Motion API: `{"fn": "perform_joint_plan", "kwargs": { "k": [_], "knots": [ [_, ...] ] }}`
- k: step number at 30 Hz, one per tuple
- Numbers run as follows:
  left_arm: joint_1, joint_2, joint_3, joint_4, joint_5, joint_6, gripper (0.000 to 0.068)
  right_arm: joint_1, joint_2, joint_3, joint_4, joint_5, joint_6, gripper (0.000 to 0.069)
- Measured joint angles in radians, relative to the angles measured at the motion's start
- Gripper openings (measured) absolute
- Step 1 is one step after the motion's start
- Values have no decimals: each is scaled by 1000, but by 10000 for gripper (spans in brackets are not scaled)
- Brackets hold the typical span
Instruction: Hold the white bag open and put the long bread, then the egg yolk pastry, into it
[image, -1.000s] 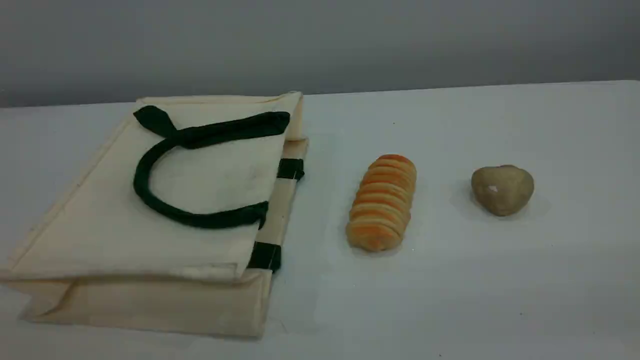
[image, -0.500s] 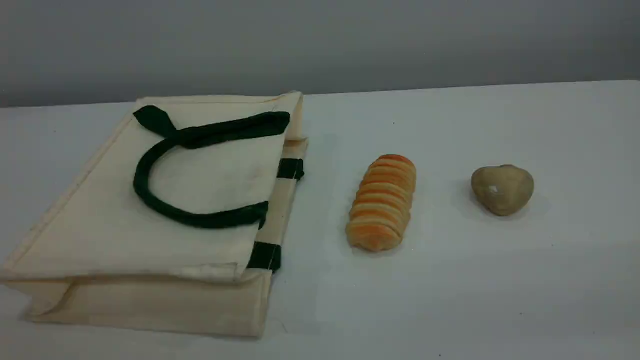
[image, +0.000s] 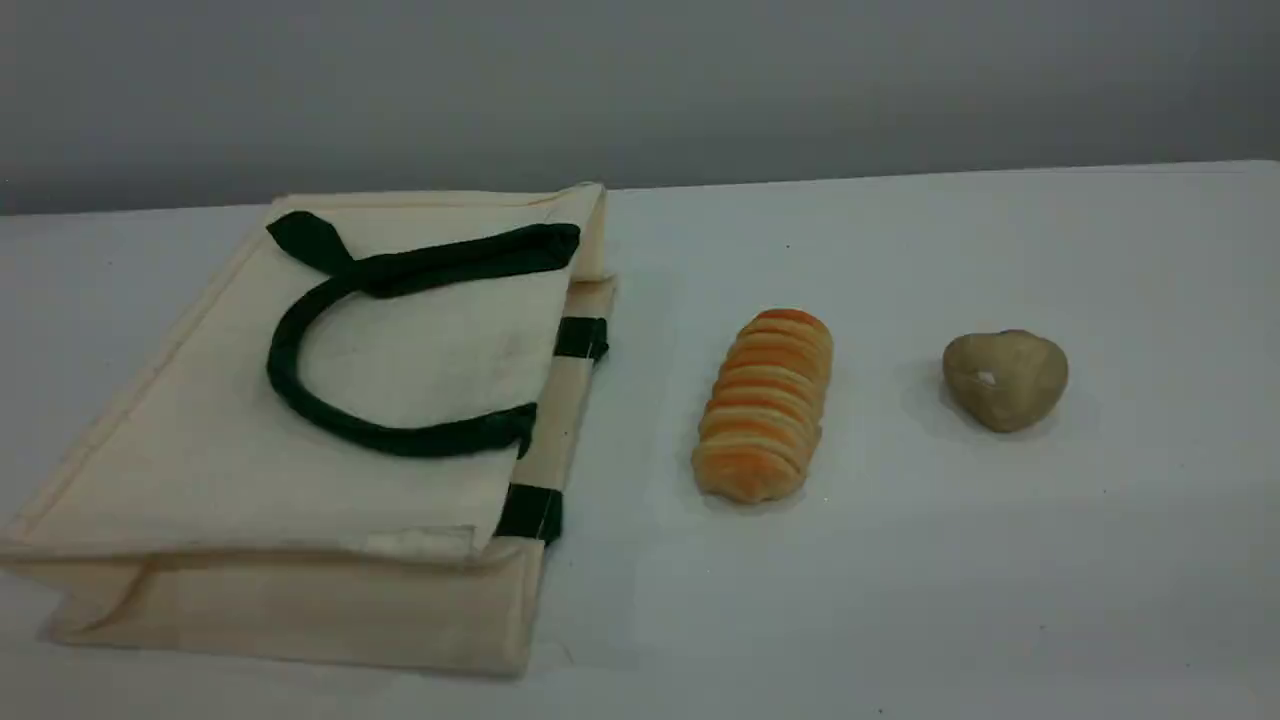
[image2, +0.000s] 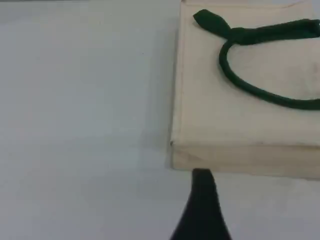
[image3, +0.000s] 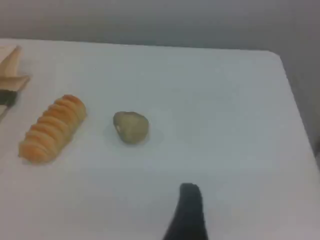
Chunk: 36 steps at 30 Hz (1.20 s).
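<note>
Cream white bag (image2: 210, 117) lies beyond wide left gripper (image2: 202, 200), egg yolk pastry (image3: 131, 127) beyond closed right gripper (image3: 189, 207)

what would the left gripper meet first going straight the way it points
Probably the white bag: its folded edge lies right ahead of the left gripper, though its height above the table is unclear.

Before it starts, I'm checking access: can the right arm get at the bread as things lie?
Probably yes. The bread lies by itself on the table, well apart from the pastry and the bag, with nothing over it, though the right gripper is closed.
</note>
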Motion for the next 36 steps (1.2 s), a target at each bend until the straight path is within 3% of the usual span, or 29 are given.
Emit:
{"fn": "perform_joint_plan", "kwargs": {
  "k": [25, 29, 36],
  "knots": [
    [0, 0, 0, 0, 0, 0, 506, 45, 0, 4, 3, -6, 4, 554],
    [-1, 1, 0, 52, -2, -20, 506, 73, 0, 0, -6, -15, 59, 554],
    [-51, 117, -41, 128, -25, -127, 506, 143, 121, -73, -9, -108, 111, 554]
  ]
}}
